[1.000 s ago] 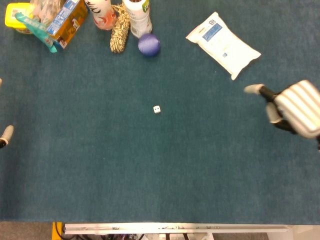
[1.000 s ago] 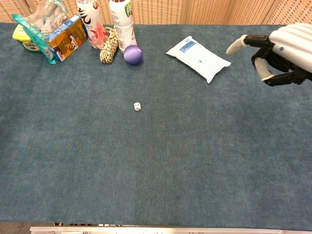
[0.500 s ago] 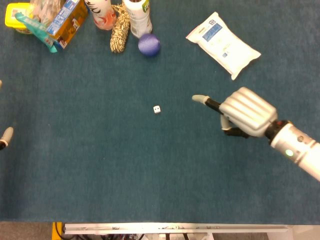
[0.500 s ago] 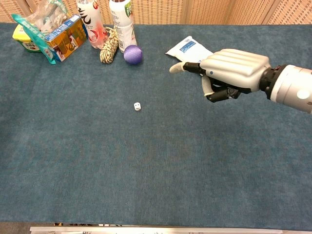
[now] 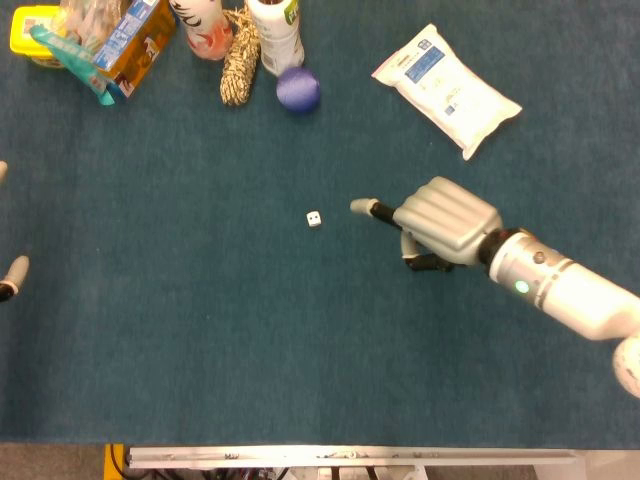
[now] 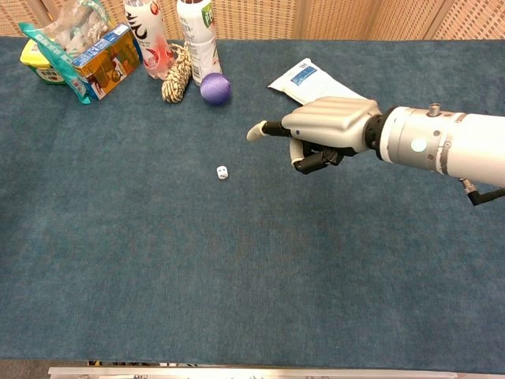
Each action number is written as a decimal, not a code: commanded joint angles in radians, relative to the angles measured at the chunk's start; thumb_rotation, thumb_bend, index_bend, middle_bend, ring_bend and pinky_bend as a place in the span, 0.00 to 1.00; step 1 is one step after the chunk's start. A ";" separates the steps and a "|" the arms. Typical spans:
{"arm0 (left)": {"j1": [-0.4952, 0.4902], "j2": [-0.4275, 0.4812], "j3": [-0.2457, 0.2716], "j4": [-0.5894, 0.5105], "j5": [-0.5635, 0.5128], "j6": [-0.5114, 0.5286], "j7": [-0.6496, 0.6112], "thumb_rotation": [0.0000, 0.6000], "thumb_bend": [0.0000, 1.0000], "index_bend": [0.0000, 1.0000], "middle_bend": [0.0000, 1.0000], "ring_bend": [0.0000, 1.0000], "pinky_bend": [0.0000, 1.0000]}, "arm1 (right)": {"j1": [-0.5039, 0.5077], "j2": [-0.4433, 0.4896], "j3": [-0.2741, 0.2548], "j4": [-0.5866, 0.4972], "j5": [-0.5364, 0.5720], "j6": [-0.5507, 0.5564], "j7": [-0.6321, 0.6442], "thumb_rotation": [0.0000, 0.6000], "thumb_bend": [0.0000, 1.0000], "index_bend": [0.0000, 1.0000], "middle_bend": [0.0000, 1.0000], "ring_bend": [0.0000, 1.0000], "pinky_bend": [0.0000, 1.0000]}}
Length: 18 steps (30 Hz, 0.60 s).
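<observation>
Blue felt table [image 5: 200, 330], with a woven cane wall [image 6: 331, 17] behind it seen only from the chest. Far left of the die [image 5: 314, 218], a fingertip of the left hand [image 5: 12, 272] shows at the head view's edge; its state cannot be told. Behind the die: carton [image 5: 135, 42], ball [image 5: 298, 88]. Right of the die, near it, the right hand [image 5: 440, 222] holds nothing, one finger extended, the rest curled. Beyond it: pouch [image 5: 445, 88].
</observation>
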 commanded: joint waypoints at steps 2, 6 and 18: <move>-0.001 0.000 -0.001 0.000 -0.001 -0.001 0.002 1.00 0.26 0.02 0.10 0.05 0.05 | 0.071 -0.038 -0.032 0.026 0.093 0.010 -0.049 0.52 0.99 0.17 1.00 1.00 1.00; -0.002 0.000 -0.001 -0.001 0.000 -0.001 0.003 1.00 0.26 0.02 0.10 0.05 0.05 | 0.127 -0.066 -0.049 0.050 0.175 0.016 -0.069 0.52 0.99 0.18 1.00 1.00 1.00; 0.000 0.002 -0.001 0.000 0.004 0.004 -0.005 1.00 0.26 0.02 0.10 0.05 0.05 | 0.226 -0.160 -0.070 0.136 0.289 0.062 -0.081 0.52 0.99 0.25 1.00 1.00 1.00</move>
